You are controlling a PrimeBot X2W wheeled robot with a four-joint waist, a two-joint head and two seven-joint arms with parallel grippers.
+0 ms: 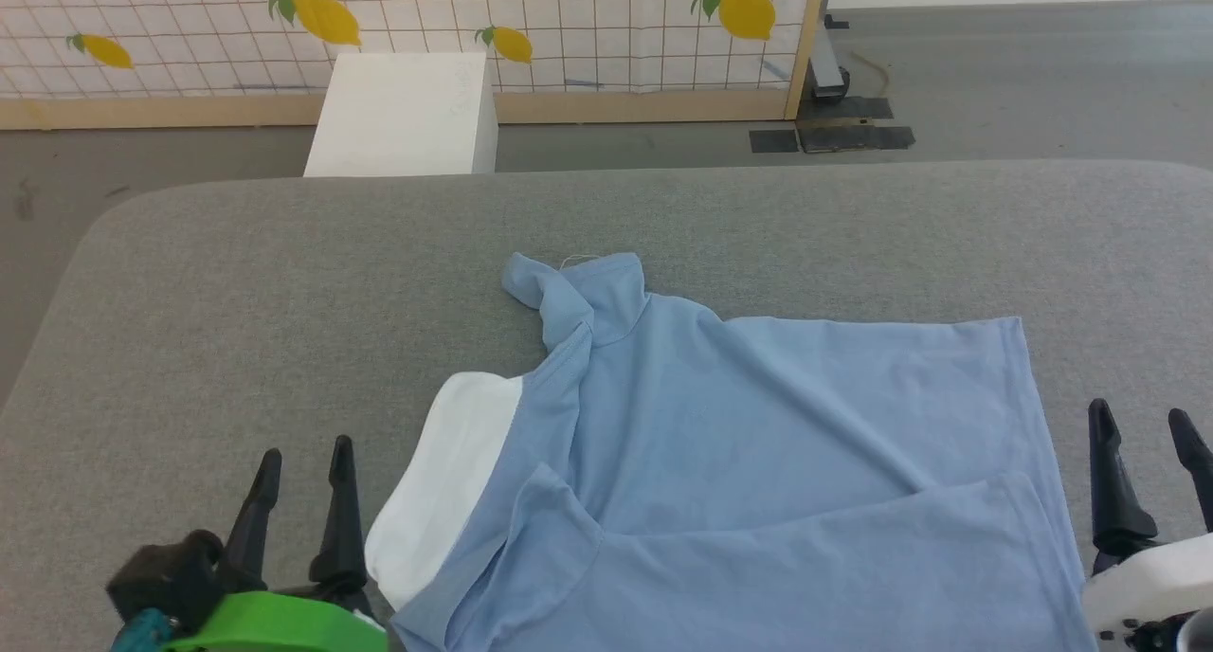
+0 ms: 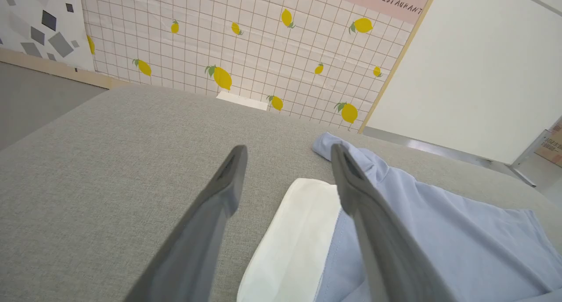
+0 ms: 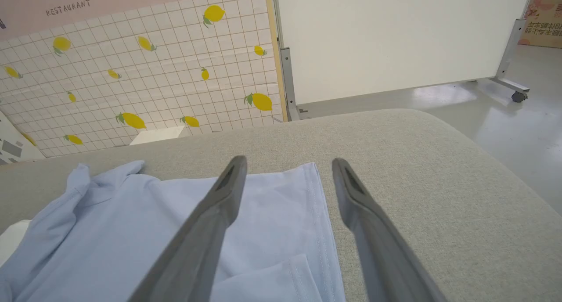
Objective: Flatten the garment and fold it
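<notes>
"Garment: where do you have it?"

"You have it lying creased on the near half of the grey table; its nearest part runs off the bottom of the head view; the white collar is on your left, the hem on your right."

"And the pincers?"

"Your left gripper is just beside the collar, fingers spread, pinching nothing; your right gripper is just beside the hem, fingers likewise apart and empty."

"Further out?"

"One sleeve lies folded over the body near you; the other sleeve is bunched at the cloth's far edge; beyond the table a white box stands on the floor; behind it is a tiled panel printed with lemons."
</notes>
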